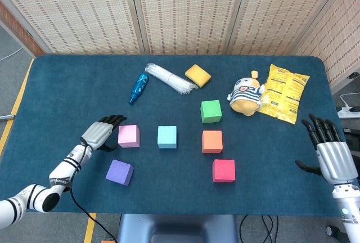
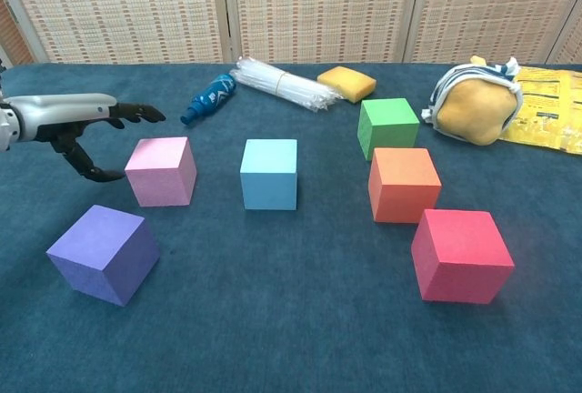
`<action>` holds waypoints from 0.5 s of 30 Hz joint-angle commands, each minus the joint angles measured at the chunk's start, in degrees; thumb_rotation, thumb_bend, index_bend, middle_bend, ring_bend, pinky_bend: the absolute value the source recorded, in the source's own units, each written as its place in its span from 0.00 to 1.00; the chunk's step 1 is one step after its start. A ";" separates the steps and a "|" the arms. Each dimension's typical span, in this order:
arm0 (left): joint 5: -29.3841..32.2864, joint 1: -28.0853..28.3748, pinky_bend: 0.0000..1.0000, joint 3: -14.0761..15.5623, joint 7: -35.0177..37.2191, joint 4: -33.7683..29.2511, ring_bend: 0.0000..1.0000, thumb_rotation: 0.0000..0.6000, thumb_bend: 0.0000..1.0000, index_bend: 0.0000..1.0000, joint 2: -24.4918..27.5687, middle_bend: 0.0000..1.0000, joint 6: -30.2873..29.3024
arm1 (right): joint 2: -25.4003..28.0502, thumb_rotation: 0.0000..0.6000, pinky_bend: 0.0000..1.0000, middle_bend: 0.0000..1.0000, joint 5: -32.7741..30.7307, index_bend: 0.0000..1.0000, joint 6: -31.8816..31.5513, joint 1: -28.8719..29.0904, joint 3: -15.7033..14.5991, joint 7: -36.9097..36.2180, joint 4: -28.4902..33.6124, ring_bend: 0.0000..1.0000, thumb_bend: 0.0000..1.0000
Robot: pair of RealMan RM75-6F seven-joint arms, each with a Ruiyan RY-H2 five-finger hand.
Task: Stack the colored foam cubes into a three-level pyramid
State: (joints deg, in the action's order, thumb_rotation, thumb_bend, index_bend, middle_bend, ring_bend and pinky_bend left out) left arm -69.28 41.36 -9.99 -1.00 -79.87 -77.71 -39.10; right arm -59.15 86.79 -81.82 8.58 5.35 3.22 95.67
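Several foam cubes lie apart on the blue table: pink (image 1: 128, 135) (image 2: 162, 171), light blue (image 1: 167, 136) (image 2: 269, 174), purple (image 1: 119, 172) (image 2: 102, 254), orange (image 1: 212, 141) (image 2: 403, 184), green (image 1: 211, 111) (image 2: 387, 127) and red (image 1: 224, 170) (image 2: 459, 256). My left hand (image 1: 100, 133) (image 2: 77, 120) hovers just left of the pink cube, fingers spread toward it, holding nothing. At the table's right edge my right hand (image 1: 330, 152) stands open, well away from every cube.
At the back lie a blue bottle (image 1: 138, 87), a bundle of clear straws (image 1: 169, 79), a yellow sponge (image 1: 198, 75), a plush toy (image 1: 245, 96) and a yellow snack bag (image 1: 284, 99). The table's front edge (image 1: 180, 210) runs just below the purple and red cubes.
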 commanded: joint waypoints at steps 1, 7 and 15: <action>1.16 0.55 0.13 0.35 -0.11 0.18 0.02 1.00 0.36 0.00 -0.80 0.02 0.48 | -0.06 1.00 0.11 0.06 -0.10 0.00 0.18 0.10 -0.05 -0.27 -0.28 0.00 0.21; 1.81 0.93 0.13 0.69 1.15 0.05 0.05 1.00 0.36 0.00 -1.79 0.05 0.46 | -0.17 1.00 0.11 0.06 -0.33 0.00 0.32 0.11 -0.19 -0.74 -0.76 0.00 0.21; 1.90 1.86 0.20 -0.08 3.61 2.47 0.19 1.00 0.35 0.13 -4.52 0.20 -0.47 | -0.41 1.00 0.11 0.06 -0.49 0.00 0.15 0.06 -0.28 -0.77 -0.93 0.00 0.21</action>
State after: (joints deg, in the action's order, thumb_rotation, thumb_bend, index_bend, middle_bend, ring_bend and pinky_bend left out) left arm -67.40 43.00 -9.91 2.25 -77.78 -81.85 -39.43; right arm -59.56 86.31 -81.65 8.65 5.07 2.45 94.74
